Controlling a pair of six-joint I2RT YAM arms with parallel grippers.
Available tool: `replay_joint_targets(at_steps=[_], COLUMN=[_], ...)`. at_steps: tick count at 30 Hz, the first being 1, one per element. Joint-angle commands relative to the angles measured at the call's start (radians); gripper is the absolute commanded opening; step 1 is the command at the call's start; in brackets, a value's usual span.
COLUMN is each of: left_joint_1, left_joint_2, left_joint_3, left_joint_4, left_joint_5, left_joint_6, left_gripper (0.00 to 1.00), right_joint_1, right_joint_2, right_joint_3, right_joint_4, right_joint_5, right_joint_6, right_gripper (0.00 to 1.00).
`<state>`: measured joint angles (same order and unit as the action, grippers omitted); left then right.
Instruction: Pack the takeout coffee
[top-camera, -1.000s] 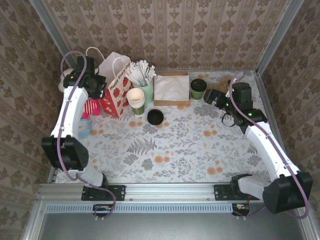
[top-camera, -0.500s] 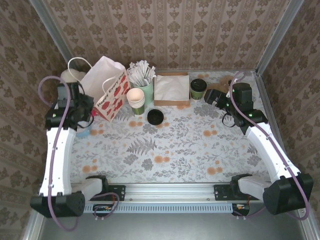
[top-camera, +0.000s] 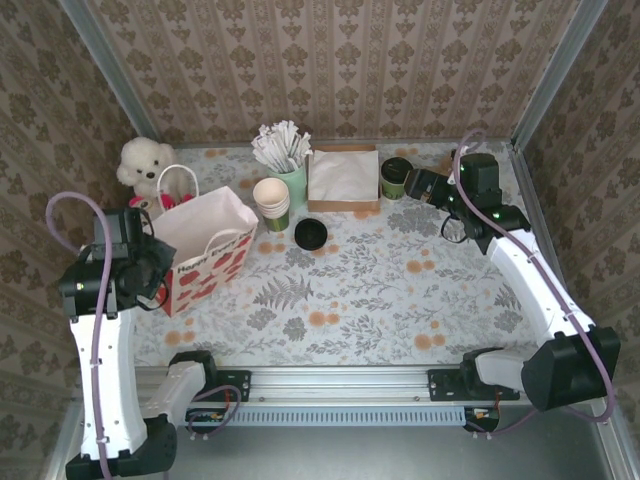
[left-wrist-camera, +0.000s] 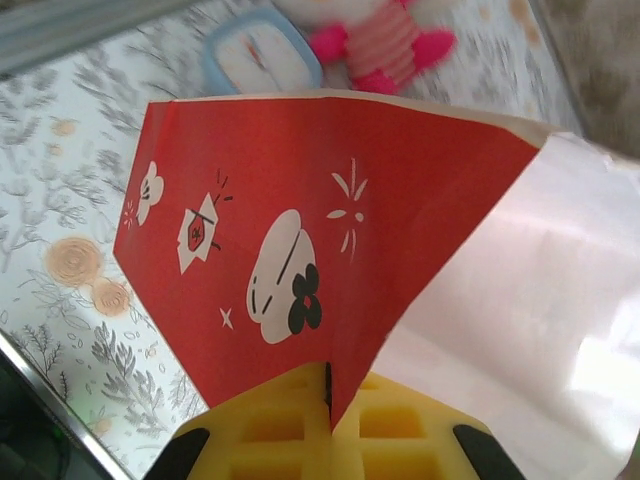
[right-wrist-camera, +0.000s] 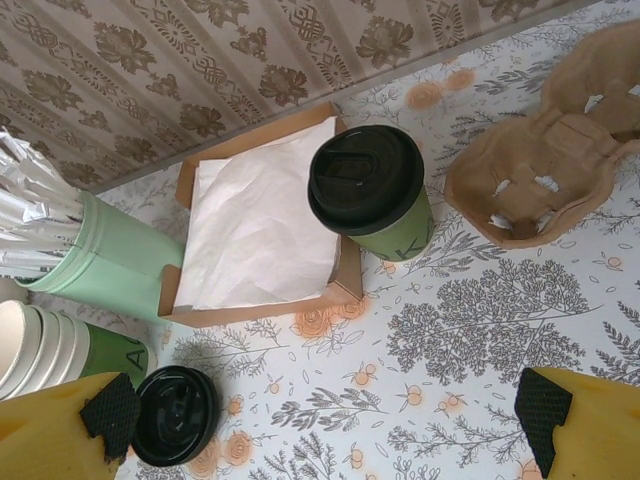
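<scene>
The left gripper (left-wrist-camera: 328, 405) has its jaws pinched on the paper bag (top-camera: 205, 245), which has been dragged from the upper left to the lower left. The right gripper (right-wrist-camera: 325, 425), jaws wide apart, has crept closer to the coffee cup (right-wrist-camera: 372, 195) at the upper right. A bump could tip and spill it. The thin bag edge might slip.

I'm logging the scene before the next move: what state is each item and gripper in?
Coffee cup: upright, lid on, not held.
Loose black lid: lying flat on the table.
Paper bag: held by its edge.
Left gripper: shut on the bag's edge.
Right gripper: open, empty.
Pulp carrier: empty.
</scene>
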<state>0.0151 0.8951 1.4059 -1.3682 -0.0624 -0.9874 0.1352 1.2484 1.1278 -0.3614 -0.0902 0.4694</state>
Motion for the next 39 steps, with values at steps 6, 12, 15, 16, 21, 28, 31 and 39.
replay_joint_targets(at_steps=[6, 12, 15, 16, 21, 28, 31, 39], left_joint_1=[-0.011, -0.095, -0.147, -0.175, -0.324, -0.466, -0.525, -0.557], left_joint_2=[0.019, 0.058, 0.076, 0.081, 0.128, 0.258, 0.348, 0.47], left_joint_3=[-0.021, -0.001, -0.02, -0.039, -0.131, -0.169, -0.1, 0.006], left_joint_4=[0.046, 0.029, 0.079, 0.123, 0.353, 0.643, 0.634, 0.595], left_joint_5=[0.421, 0.447, 0.478, 0.497, 0.472, 0.433, 0.451, 0.508], left_joint_6=[0.3, 0.338, 0.319, 0.298, 0.158, -0.002, 0.022, 0.14], left_gripper=[0.0, 0.0, 0.0, 0.0, 0.0, 0.05, 0.09, 0.53], right_joint_1=[0.003, -0.019, -0.039, -0.046, -0.121, -0.268, -0.306, -0.344], right_joint_2=[0.043, 0.057, 0.073, 0.083, 0.15, 0.432, 0.553, 0.864], right_joint_3=[0.093, 0.101, 0.108, 0.113, 0.125, 0.28, 0.344, 0.641], right_joint_4=[-0.08, -0.08, -0.075, -0.079, -0.059, -0.146, -0.1, -0.13], right_joint_5=[-0.021, -0.008, -0.031, -0.041, -0.169, -0.275, -0.248, -0.302], right_joint_6=[-0.039, -0.053, -0.072, -0.086, -0.265, -0.487, -0.535, -0.64], right_gripper=[1.0, 1.0, 1.0, 1.0, 1.0, 1.0, 0.99, 0.93])
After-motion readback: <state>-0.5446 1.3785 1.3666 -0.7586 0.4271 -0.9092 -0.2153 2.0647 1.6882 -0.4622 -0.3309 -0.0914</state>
